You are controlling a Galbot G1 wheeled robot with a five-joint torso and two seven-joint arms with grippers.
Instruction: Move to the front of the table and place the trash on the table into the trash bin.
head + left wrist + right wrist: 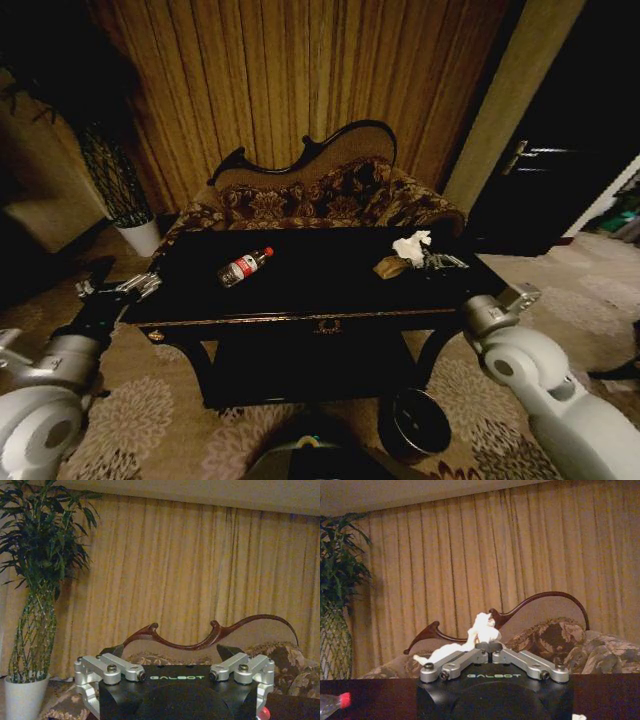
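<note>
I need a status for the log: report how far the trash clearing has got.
Done: the robot stands at the table front. In hand: the right gripper is shut on the white wad, at the table's right. Left: the bottle and tan paper lie on top; nothing visible in the trash bin. The left gripper is open.

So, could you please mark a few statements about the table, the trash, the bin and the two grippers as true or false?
1. The clear plastic bottle with the red cap lies on its side on the black glossy table. True.
2. The small round dark trash bin stands on the tabletop. False: it is on the floor by the table's front.
3. The right gripper is shut on the white paper wad. True.
4. The left gripper grips the bottle. False: it is open at the table's left end.
</note>
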